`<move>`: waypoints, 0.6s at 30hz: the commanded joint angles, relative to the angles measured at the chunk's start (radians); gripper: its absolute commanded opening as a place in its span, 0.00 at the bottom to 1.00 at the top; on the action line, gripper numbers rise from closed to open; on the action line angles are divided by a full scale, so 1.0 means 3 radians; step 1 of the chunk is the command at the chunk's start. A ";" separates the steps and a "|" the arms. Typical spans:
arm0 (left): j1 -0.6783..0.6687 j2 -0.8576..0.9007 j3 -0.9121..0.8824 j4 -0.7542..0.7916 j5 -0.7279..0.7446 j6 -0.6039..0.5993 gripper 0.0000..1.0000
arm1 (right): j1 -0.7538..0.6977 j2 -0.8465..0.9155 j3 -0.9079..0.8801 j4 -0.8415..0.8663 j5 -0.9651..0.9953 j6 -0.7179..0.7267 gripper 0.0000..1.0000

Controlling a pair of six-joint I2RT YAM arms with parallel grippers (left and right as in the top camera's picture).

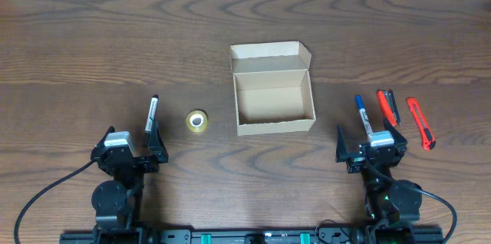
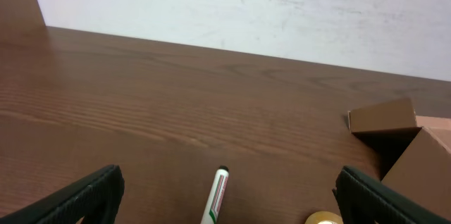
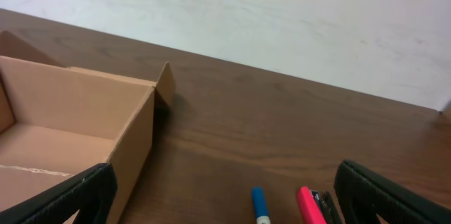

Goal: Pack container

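Box (image 1: pixel 274 126) sits open and empty between your two hands, ahead of both: off to the right of the left hand (image 1: pixel 130 143) and to the left of the right hand (image 1: pixel 371 148). Its lid flap is folded back on the side away from you. Both hands hover well above the surface (image 1: pixel 77 37) with jaws spread wide and nothing in them, so I judge that packing has not begun and the first pickup is the step in hand.

Your easiest start is the marker (image 1: pixel 151 113), which lies just ahead of the left hand and points away from it. Move forward and down until the fingers straddle the barrel near its middle, not the cap end, then close squarely across it so it cannot pivot. Lift clear before you swing right; the tape (image 1: pixel 197 121) lies between that hand and the box, and a low sweep would probably knock it.

The right hand has a blue marker (image 1: pixel 361 112) just ahead, with a red stapler and a red cutter further to its right. Work one hand at a time over the box.

Come in from above, and lay each item along the box's long side. Release low. The cardboard looks light, so a nudge on a wall would likely slide it.
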 commanded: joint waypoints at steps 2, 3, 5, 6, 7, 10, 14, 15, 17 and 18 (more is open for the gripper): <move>-0.0006 -0.0025 -0.0113 -0.0043 0.0022 -0.0027 0.95 | -0.0022 -0.0020 -0.0027 0.0001 0.0032 0.0038 0.99; -0.0006 -0.0025 -0.0113 -0.0043 0.0023 -0.0025 0.95 | -0.0022 -0.0020 -0.0027 0.0001 0.0032 0.0038 0.99; -0.0006 -0.0025 -0.0113 -0.0043 0.0023 -0.0027 0.95 | -0.0022 -0.0020 -0.0027 0.0001 0.0032 0.0038 0.99; -0.0006 -0.0025 -0.0113 -0.0043 0.0023 -0.0027 0.95 | -0.0022 -0.0020 -0.0027 0.0001 0.0032 0.0038 0.99; -0.0006 -0.0025 -0.0113 -0.0043 0.0023 -0.0027 0.95 | -0.0022 -0.0020 -0.0027 0.0001 0.0032 0.0038 0.99; -0.0006 -0.0025 -0.0113 -0.0043 0.0023 -0.0027 0.95 | -0.0022 -0.0020 -0.0027 0.0001 0.0032 0.0038 0.99; -0.0006 -0.0025 -0.0113 -0.0043 0.0023 -0.0027 0.95 | -0.0022 -0.0020 -0.0027 0.0001 0.0029 0.0039 0.99; -0.0006 -0.0025 -0.0113 -0.0043 0.0023 -0.0027 0.95 | -0.0022 -0.0020 -0.0027 0.0001 0.0011 0.0039 0.99; -0.0006 -0.0025 -0.0113 -0.0043 0.0023 -0.0027 0.95 | -0.0022 -0.0020 -0.0027 0.0032 -0.0001 0.0038 0.99; -0.0006 -0.0025 -0.0113 -0.0043 0.0023 -0.0027 0.95 | -0.0022 -0.0020 -0.0027 0.0041 -0.0015 0.0042 0.99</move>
